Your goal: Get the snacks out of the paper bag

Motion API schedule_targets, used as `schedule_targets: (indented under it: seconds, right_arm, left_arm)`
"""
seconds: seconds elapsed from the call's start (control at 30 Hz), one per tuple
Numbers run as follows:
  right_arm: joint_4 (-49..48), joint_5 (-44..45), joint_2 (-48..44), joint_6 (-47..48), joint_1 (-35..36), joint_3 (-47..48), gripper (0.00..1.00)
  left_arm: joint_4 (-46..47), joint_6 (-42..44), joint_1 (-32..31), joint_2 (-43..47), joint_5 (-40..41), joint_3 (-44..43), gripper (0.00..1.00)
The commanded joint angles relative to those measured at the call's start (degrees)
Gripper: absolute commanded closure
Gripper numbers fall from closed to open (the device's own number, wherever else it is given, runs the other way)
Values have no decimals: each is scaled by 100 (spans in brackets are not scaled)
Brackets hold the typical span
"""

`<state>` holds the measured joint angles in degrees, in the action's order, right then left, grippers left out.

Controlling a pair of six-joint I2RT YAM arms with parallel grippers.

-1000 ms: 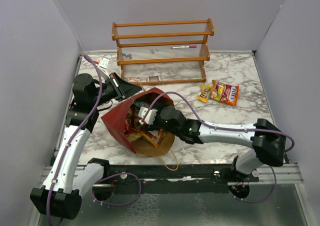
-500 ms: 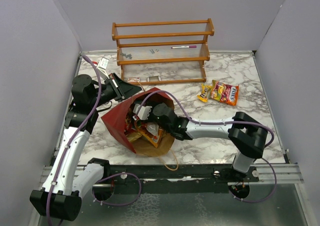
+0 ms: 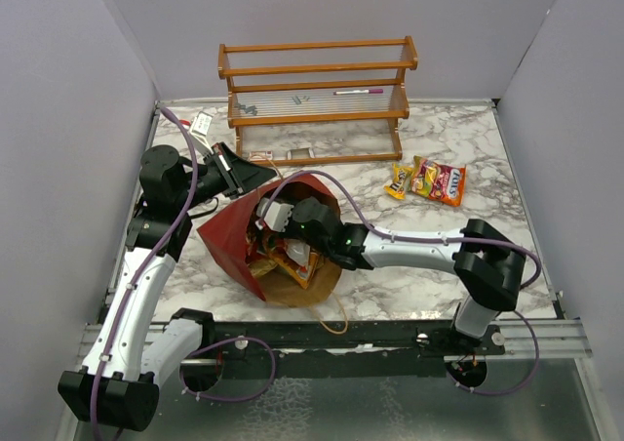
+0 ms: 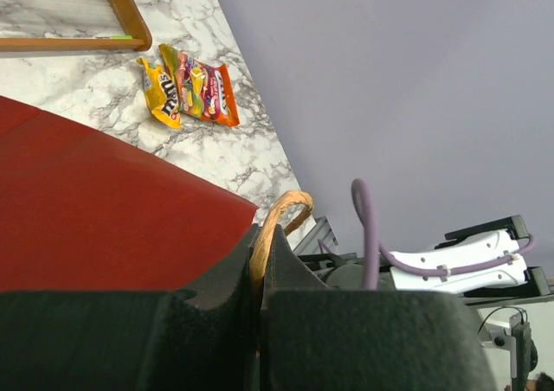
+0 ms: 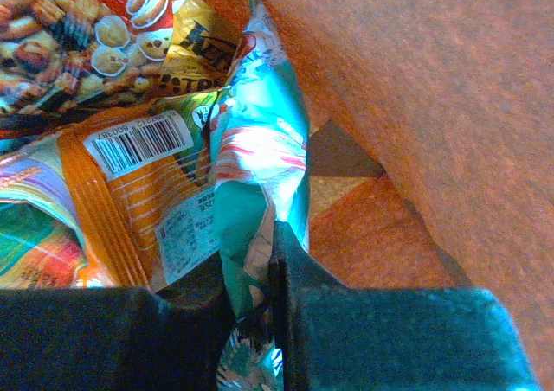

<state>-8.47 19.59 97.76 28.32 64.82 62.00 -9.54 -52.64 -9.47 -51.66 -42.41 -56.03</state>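
The teal packet lies inside the paper bag, which rests on its side on the worktop; the right gripper has its jaws closed on only the packet's crinkled edge, so it may slip on the pull, or neighbouring snacks may drag along; the left gripper pinches the twine handle, a thin loop that could slide out and let the bag shift; the bag's depth is hidden from above, so how many packets it holds cannot be told.
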Motion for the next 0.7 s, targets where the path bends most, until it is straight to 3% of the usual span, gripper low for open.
schedule_targets:
  seconds: [0.0,0.2,0.53,0.67]
  right_arm:
    - [586,43,-736,-896,224,129,96]
    - [1214,-200,-1740,-1537,455,3,99]
    - [2906,-2057,-3495,-2636,585,58,99]
    - [3491,-2195,-4254,-2937,585,165,99]
  left_arm:
    - [91,9,14,16,66,-24,100]
    - [19,46,16,-4,95,-76,100]
    - [36,63,16,-60,135,-132,100]
    - [6,117,15,-84,130,-126,100]
